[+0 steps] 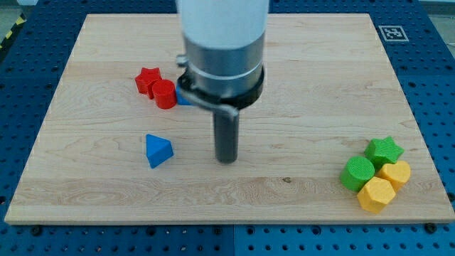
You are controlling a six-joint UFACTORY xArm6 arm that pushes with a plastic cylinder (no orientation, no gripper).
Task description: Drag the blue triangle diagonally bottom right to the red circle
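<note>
Blue block (pixel 182 99) mostly hidden behind arm (pixel 222 50); shape unclear

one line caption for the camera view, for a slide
My tip rests on the wooden board to the right of the blue triangle, with the red circle beside a red star above.

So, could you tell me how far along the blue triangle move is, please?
Nothing looks done yet: the blue triangle sits below the red circle, slightly to the view's left, with bare board between them. In hand: my tip rests right of the triangle, not touching it. Left: getting behind the triangle and pushing it to the circle's bottom right.
</note>
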